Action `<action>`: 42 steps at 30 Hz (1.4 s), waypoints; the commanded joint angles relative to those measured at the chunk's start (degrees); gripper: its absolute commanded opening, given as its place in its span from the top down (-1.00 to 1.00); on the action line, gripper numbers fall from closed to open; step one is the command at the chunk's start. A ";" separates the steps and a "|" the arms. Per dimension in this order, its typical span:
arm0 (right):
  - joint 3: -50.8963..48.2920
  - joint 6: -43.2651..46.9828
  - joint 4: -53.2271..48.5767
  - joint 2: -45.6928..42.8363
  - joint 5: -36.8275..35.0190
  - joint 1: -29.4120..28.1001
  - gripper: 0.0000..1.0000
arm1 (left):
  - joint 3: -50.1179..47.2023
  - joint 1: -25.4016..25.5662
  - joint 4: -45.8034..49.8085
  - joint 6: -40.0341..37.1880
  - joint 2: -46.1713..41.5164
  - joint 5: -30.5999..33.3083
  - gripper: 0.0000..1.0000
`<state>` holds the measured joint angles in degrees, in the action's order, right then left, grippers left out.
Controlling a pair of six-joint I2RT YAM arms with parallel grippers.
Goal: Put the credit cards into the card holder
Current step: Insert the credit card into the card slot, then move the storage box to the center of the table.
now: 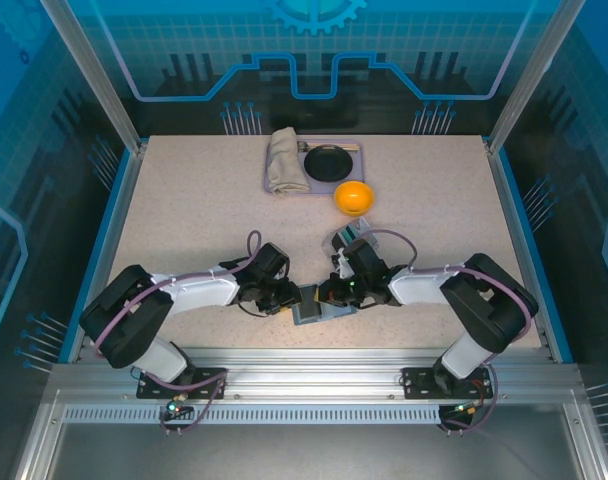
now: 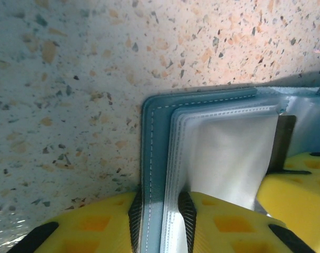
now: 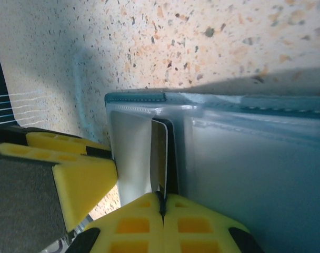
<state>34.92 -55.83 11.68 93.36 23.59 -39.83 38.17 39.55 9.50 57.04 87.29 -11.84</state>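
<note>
the card holder (image 1: 310,315) lies open on the bench (image 1: 184,220), close to the middle of the near edge, and both arms meet over it. the left tool (image 2: 160,224) is pinching the blue side of the card holder together with its clear pockets (image 2: 223,153), so it keeps them in place. the right tool (image 3: 161,213) is pressed together on one thin credit card (image 3: 159,153). the card stands on its edge in the mouth of a clear pocket. i think the card is partly in, not all the way. a few things could go wrong from here. the card could catch on the lip of the pocket and bend. it could slide between two pockets and not inside one, because the pockets are soft and close together. if the right tool pushes too hard, the card holder could slip out of the left tool's pinch or scoot along the bench. if the right tool lets go too soon, the card could tip back out. i can't read any name or writing on the card or the card holder.
</note>
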 commanded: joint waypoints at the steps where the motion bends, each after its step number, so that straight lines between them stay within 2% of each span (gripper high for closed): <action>1: 2.17 -2.93 1.78 3.01 -1.11 -2.56 0.93 | 1.36 0.50 -0.04 0.36 0.53 -0.04 0.39; 5: 3.18 -1.03 -0.76 3.13 -0.85 -2.61 0.90 | 1.37 0.51 0.61 0.21 -0.02 0.49 0.39; 10: 4.50 2.16 -6.65 0.82 -1.32 -2.31 0.74 | 1.46 0.44 1.08 0.09 -0.14 1.02 0.37; 13: 5.60 5.66 -13.28 -3.23 -3.47 -1.19 0.47 | 1.68 0.45 2.37 0.01 -1.24 2.21 0.33; 17: 8.79 12.33 -26.21 -8.24 -9.46 1.25 0.35 | 2.34 0.48 5.89 -0.41 -3.66 5.13 0.27; 19: 10.42 15.47 -30.88 -8.94 -10.99 2.41 0.37 | 2.94 0.45 7.67 -0.59 -4.79 6.52 0.24; 24: 14.25 20.15 -36.37 -7.92 -11.61 2.49 0.65 | 4.70 0.51 10.03 -1.53 -7.50 7.41 0.21; 27: 17.56 21.21 -41.14 -7.82 -18.46 2.62 0.69 | 6.37 0.46 10.06 -2.23 -8.44 6.59 0.22; 30: 21.06 24.45 -44.48 -8.80 -23.72 4.42 0.59 | 8.74 0.46 10.10 -2.97 -7.73 5.38 0.21; 33: 24.57 28.97 -45.91 -9.34 -24.11 9.30 0.42 | 11.60 0.52 9.78 -3.46 -5.62 4.76 0.18; 37: 29.74 33.11 -46.09 -6.75 -22.73 17.73 0.04 | 16.21 0.48 9.32 -3.77 -0.93 3.77 0.12; 42: 37.43 35.39 -47.16 2.55 -15.97 24.77 -0.19 | 21.91 0.39 10.05 -3.83 4.70 3.33 0.01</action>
<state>69.65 -23.77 -32.58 91.22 3.11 -17.04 57.06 39.81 17.78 54.46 89.78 -7.33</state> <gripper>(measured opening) 0.587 0.490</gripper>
